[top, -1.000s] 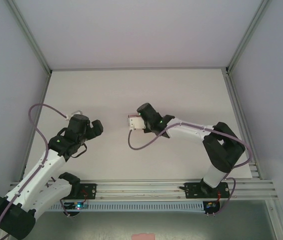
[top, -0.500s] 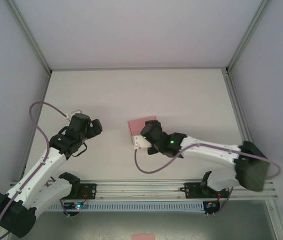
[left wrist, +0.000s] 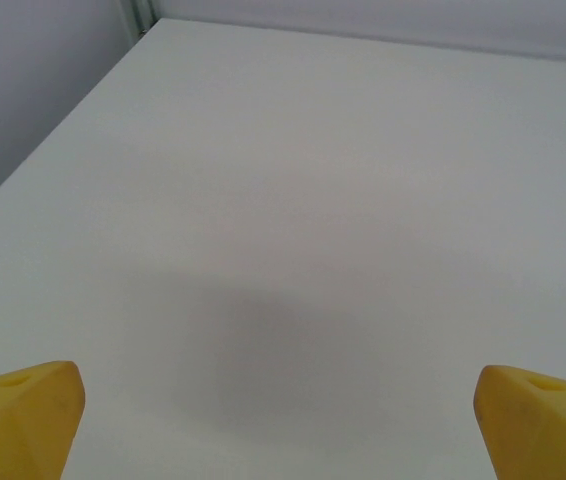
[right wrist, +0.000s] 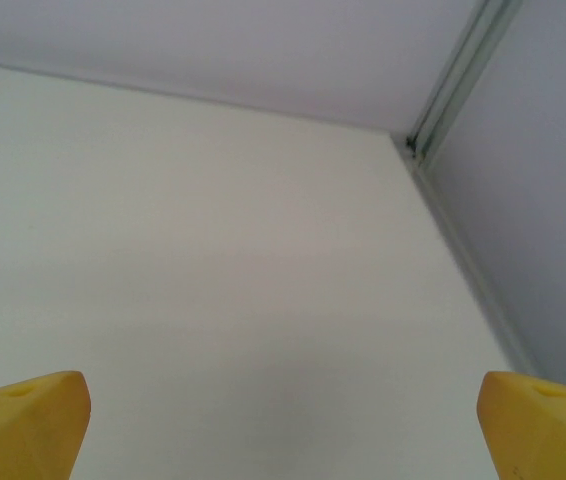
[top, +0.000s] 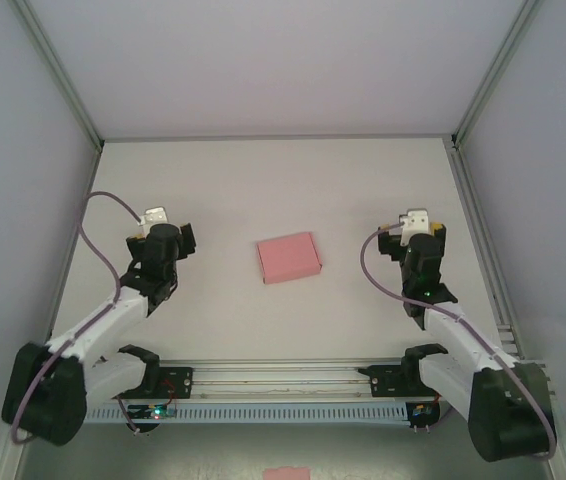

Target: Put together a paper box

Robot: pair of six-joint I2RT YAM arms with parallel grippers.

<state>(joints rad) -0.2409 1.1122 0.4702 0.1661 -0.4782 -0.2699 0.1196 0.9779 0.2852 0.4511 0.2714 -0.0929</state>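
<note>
The small rectangular pink card paper box (top: 289, 258) is lying closed on the middle of the plain white surface (top: 363, 180), between the two arms, well apart from both and touching neither. The left jaws and the right jaws are both standing wide apart and gripping nothing (their yellow fingertips (left wrist: 18, 415) are framing bare surface in each wrist view). The assembly seems to be finishing, so the next move is calling for little beyond checking whether any flap is springing open, which I cannot tell from above.

place: robot lab cell | signs: white table (top: 263, 190), aluminium rail (top: 283, 376), plain enclosure walls (top: 263, 60)
</note>
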